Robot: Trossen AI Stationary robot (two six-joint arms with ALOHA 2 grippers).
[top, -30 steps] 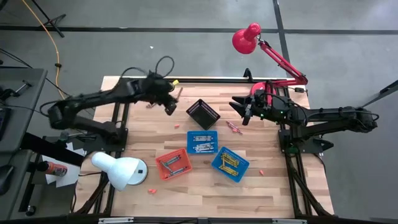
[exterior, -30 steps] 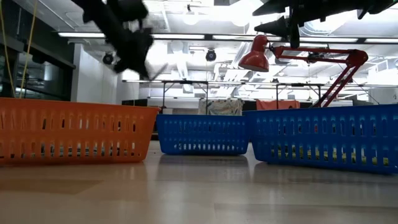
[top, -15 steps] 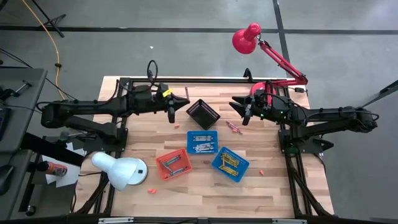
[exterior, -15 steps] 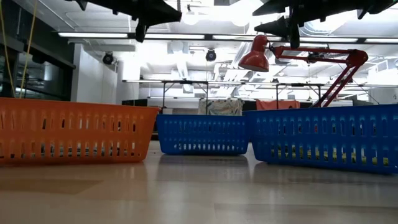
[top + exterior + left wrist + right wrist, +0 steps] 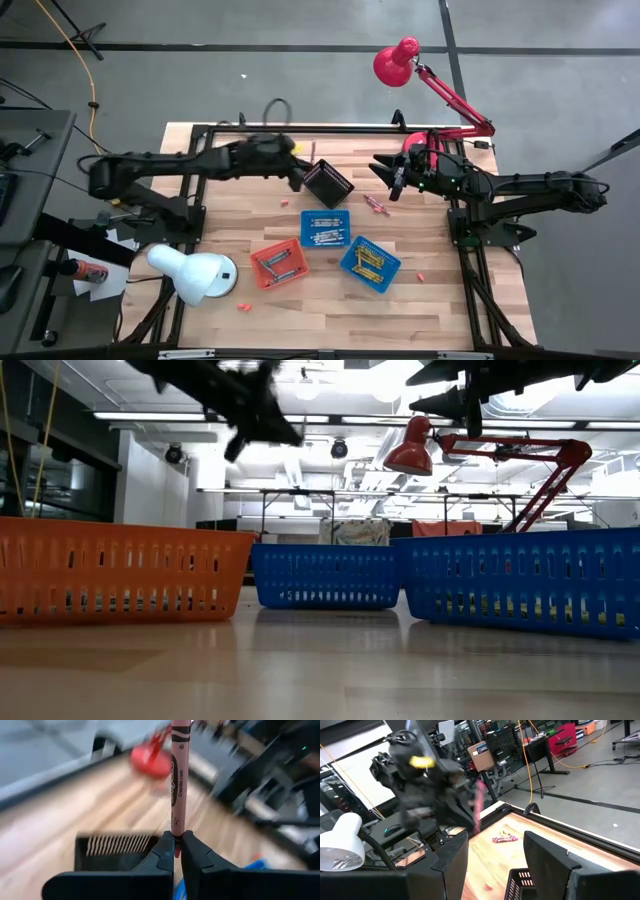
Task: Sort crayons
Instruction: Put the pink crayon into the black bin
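Left gripper (image 5: 299, 176) is sitting beside the black basket (image 5: 327, 183) in the high view; right gripper (image 5: 392, 180) is waiting with fingers apart. Left wrist view: fingers (image 5: 167, 851) are pinching a pink crayon (image 5: 179, 775) (upright) over that basket.

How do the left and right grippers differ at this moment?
The left gripper is shut on a pink crayon; the right gripper is open and holds nothing. The left gripper hangs beside the black basket; the right gripper waits across the basket from it, above the table. Both are dark and two-fingered.
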